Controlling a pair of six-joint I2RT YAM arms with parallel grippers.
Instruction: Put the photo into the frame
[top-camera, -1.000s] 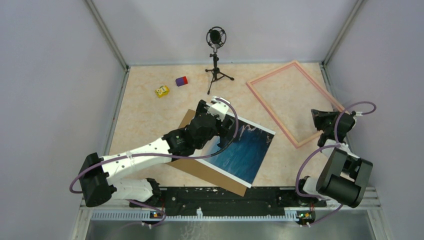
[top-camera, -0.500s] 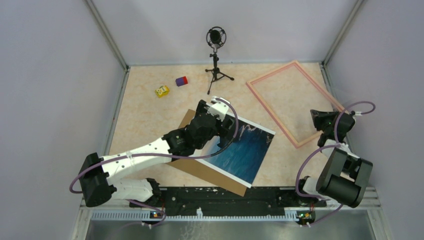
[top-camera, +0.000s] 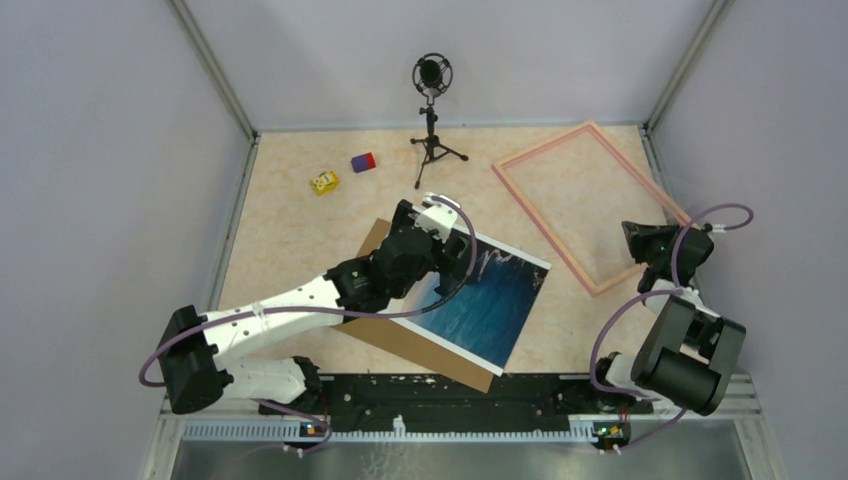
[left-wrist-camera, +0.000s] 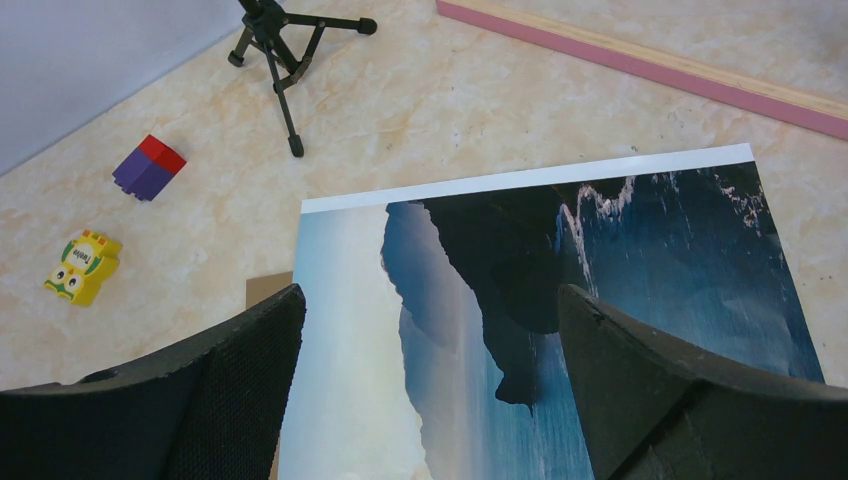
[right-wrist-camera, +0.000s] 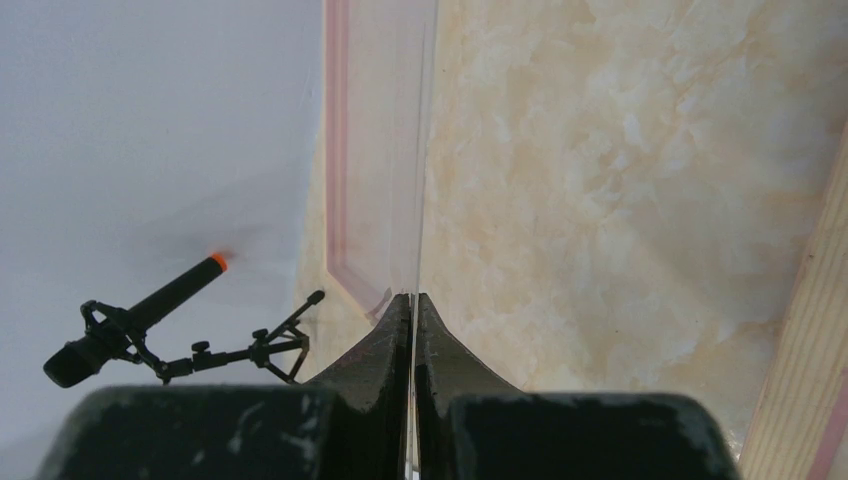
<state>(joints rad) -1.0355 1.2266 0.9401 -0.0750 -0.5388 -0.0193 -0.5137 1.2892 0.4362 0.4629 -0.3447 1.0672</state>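
The photo (top-camera: 490, 300) (left-wrist-camera: 520, 300), a dark cliff over blue sea with a white border, lies flat on a brown backing board (top-camera: 400, 335) in the middle of the table. My left gripper (top-camera: 440, 215) (left-wrist-camera: 432, 300) hovers over the photo's far end, open, with one finger on each side and nothing between them. The pink frame (top-camera: 545, 228) (left-wrist-camera: 650, 65) lies at the back right. My right gripper (top-camera: 632, 235) (right-wrist-camera: 413, 297) is at the frame's near right edge, shut on a thin clear sheet (right-wrist-camera: 400, 150) that runs edge-on from its jaws. The frame's wooden strip (right-wrist-camera: 815, 330) shows at the right.
A microphone on a black tripod (top-camera: 432, 110) (left-wrist-camera: 290, 60) (right-wrist-camera: 150, 320) stands at the back centre. A purple and red block (top-camera: 363, 162) (left-wrist-camera: 148, 167) and a yellow toy (top-camera: 323, 182) (left-wrist-camera: 83, 266) lie at the back left. Grey walls enclose the table on three sides.
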